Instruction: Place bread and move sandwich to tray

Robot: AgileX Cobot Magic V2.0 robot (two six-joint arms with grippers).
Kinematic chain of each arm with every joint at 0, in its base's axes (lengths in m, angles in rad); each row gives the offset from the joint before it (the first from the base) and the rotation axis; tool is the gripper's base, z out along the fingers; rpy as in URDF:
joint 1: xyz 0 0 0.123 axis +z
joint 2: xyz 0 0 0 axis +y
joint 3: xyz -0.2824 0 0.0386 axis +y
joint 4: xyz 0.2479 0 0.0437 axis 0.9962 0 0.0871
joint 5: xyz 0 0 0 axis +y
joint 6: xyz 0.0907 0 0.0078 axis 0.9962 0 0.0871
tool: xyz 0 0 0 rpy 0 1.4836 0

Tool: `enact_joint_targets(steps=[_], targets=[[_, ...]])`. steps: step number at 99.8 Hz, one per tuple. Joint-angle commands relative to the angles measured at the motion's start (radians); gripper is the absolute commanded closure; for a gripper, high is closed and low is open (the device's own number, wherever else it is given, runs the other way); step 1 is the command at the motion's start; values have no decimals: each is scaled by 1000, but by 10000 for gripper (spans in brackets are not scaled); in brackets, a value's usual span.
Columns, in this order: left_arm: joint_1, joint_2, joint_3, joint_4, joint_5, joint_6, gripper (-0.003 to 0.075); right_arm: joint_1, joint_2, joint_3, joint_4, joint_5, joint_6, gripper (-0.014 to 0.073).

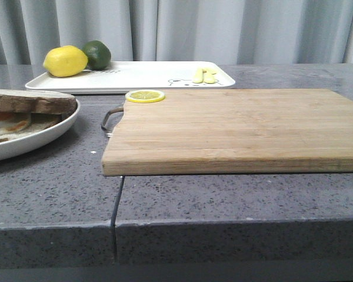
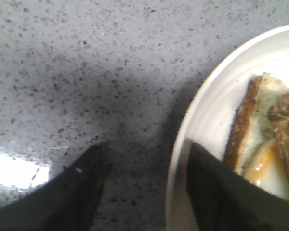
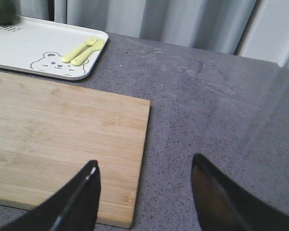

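The sandwich [image 1: 15, 117] sits on a round white plate [image 1: 47, 136] at the left edge of the front view. The bread [image 1: 32, 102] lies on top as its upper slice, with egg showing underneath. In the left wrist view my left gripper [image 2: 145, 147] is open and straddles the plate's rim [image 2: 202, 110]: one finger over the plate beside the sandwich [image 2: 257, 139], the other over the counter. The white tray [image 1: 147, 75] with the bear drawing stands at the back. My right gripper [image 3: 144, 161] is open over the right edge of the cutting board [image 3: 62, 130], holding nothing. Neither gripper shows in the front view.
On the tray lie a lemon [image 1: 65, 61], an avocado [image 1: 97, 54] and a yellow fork and spoon [image 1: 205, 74]. The wooden cutting board [image 1: 235, 126] fills the middle, a lemon slice [image 1: 145, 96] at its far left corner. Grey curtains hang behind.
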Motion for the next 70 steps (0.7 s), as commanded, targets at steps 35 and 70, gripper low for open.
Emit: enact_joint_targets(steps=[35, 70], targets=[[1, -18, -29, -58, -48, -10, 740, -6, 9, -24, -12, -87, 0, 169], [1, -23, -29, -138, -48, -10, 739, -6, 9, -24, -12, -87, 0, 169]])
